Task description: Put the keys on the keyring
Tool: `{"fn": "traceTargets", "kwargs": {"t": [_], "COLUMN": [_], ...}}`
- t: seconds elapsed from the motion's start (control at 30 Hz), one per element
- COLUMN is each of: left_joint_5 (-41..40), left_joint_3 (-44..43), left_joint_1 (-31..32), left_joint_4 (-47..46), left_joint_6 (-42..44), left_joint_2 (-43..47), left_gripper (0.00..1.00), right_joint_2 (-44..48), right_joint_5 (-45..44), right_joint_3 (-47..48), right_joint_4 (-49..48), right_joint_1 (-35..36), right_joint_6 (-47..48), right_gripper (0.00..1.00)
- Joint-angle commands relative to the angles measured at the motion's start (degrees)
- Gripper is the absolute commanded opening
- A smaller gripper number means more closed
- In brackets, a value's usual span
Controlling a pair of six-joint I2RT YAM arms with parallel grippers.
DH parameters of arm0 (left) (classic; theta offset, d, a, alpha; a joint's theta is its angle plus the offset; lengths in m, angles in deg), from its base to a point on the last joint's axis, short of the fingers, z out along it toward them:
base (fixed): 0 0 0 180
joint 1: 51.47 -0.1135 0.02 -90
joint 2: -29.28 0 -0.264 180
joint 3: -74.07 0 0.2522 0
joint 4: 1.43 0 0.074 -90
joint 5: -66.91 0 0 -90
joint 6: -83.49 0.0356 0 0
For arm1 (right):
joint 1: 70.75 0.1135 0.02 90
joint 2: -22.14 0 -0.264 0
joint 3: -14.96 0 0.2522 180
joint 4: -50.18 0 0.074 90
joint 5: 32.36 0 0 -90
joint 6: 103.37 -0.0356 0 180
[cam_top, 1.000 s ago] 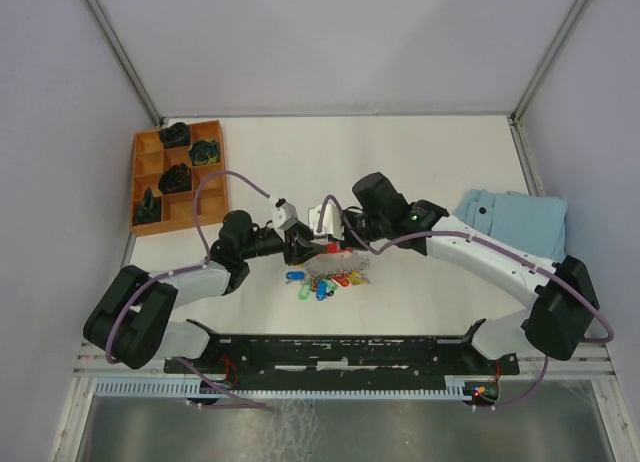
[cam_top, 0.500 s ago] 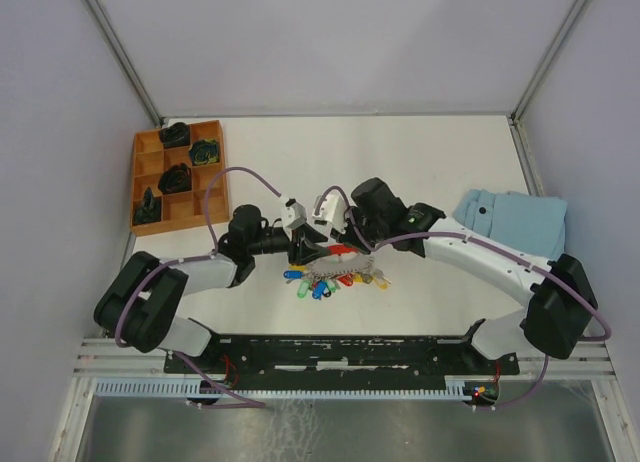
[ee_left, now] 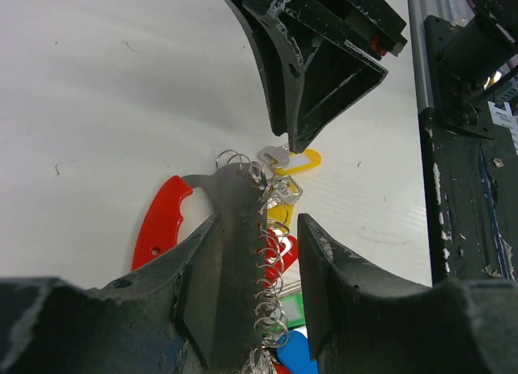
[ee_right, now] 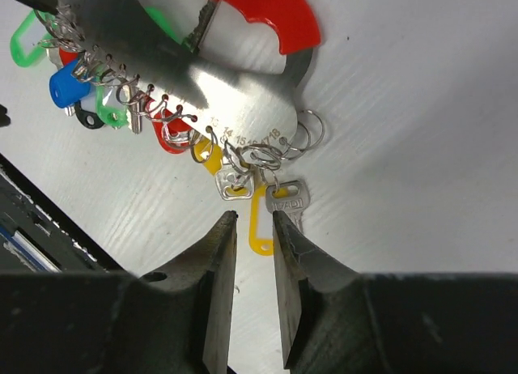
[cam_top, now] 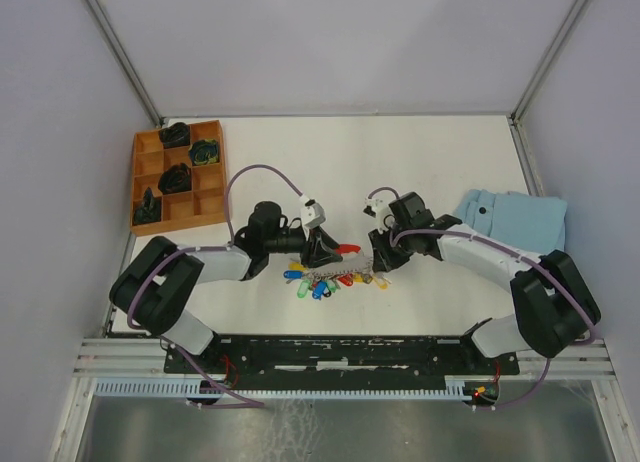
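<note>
On the tabletop (cam_top: 420, 162), centre: keyring (ee_right: 202, 82) with keys (cam_top: 318, 284), left tool (ee_left: 255, 228) open above it; right tool (ee_right: 253, 220) slightly spread, over yellow key (ee_left: 298, 159).

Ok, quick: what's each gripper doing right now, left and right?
Left gripper: part open and empty, above the keyring's grey plate.
Right gripper: open and empty, tips by a yellow-tagged key.

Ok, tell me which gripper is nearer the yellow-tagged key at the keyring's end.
Right. The right gripper is right at the yellow-tagged key; the left gripper sits farther back along the keyring.
</note>
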Motion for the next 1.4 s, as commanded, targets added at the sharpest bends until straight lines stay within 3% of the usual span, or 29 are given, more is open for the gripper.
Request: {"fn": "traceTargets", "kwargs": {"t": [0.0, 0.27, 1.0, 1.17, 1.3, 1.37], "left_joint_5": [-0.7, -1.0, 0.1, 0.4, 0.9, 1.3], "left_joint_3": [-2.6, -2.9, -3.9, -4.1, -4.3, -4.3], "left_joint_1": [0.2, 0.2, 0.3, 0.3, 0.3, 0.2], "left_joint_4": [1.4, 3.1, 3.7, 3.7, 3.4, 3.0], "left_joint_6": [-1.4, -0.3, -0.9, -1.0, -1.5, -1.8], "left_joint_2": [-1.3, -1.4, -2.7, -2.8, -3.1, -3.3], "left_gripper": [0.48, 0.47, 0.47, 0.47, 0.46, 0.46], "right_joint_2": [-0.5, -4.1, -7.5, -7.9, -6.6, -5.2], "right_joint_5": [6.0, 7.4, 8.9, 9.4, 9.9, 9.8], "right_joint_3": [-3.5, -5.4, -6.1, -5.9, -5.0, -3.8], "right_joint_4": [-9.0, -14.1, -13.8, -13.5, -12.1, -11.1], "right_joint_1": [-2.6, -4.5, -4.9, -4.9, -4.8, -4.8], "right_joint_6": [-6.8, -9.1, -9.6, -9.2, -7.8, -6.8], "right_gripper": [0.32, 0.28, 0.26, 0.16, 0.01, 0.01]}}
